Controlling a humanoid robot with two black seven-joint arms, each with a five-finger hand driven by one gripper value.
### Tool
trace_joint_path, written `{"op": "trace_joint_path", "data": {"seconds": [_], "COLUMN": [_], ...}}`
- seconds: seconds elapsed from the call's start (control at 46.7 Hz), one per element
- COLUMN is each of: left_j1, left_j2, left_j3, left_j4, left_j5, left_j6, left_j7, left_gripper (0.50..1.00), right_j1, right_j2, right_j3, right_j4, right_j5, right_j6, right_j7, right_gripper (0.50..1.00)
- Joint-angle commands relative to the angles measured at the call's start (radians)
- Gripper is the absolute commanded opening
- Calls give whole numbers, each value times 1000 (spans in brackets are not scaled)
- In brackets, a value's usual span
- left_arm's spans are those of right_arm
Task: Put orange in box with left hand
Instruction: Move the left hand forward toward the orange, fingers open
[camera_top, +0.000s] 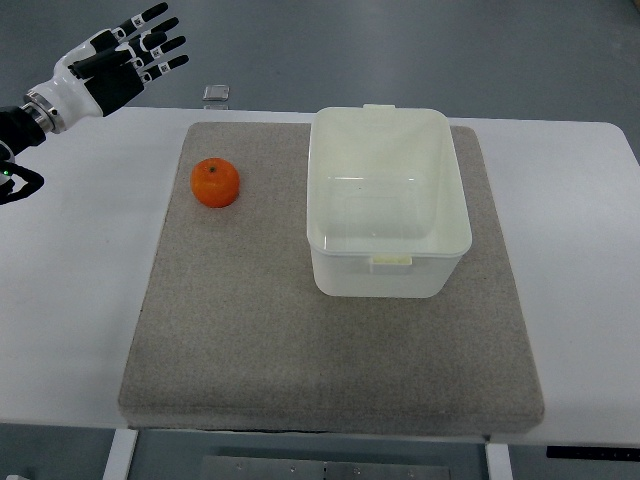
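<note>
An orange (215, 183) lies on the left part of a grey felt mat (260, 340). To its right stands a white plastic box (388, 200), open on top and with nothing inside. My left hand (125, 58) hovers at the top left, beyond the table's far edge, well up and left of the orange. Its fingers are spread and hold nothing. The right hand does not show.
The mat lies on a white table (70, 300). A small grey metal object (217, 93) sits at the table's far edge, just above the mat's left corner.
</note>
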Motion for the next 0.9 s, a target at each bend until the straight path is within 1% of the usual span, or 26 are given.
{"op": "trace_joint_path", "data": {"seconds": [0.0,0.3,0.557,0.729,0.879], "left_j1": [0,0,0,-3,-20], "left_j2": [0,2,9,11,17], "left_j3": [1,13,16,7,2], "left_j4": [0,20,32,43,43], "left_j5": [0,12,32,150,371], "left_j6": [0,0,0,0,0], "left_j7": [1,12,9,1,-2], "left_gripper": [996,996,992,988,988], "right_j1": [0,0,0,0,0], "right_j2": [0,0,0,0,0], "right_j3": [0,0,0,0,0], "right_j4": [0,0,0,0,0], "right_j5": [0,0,0,0,0], "right_j6": [0,0,0,0,0], "right_j7": [0,0,0,0,0], "right_gripper": [926,926,926,926,926]}}
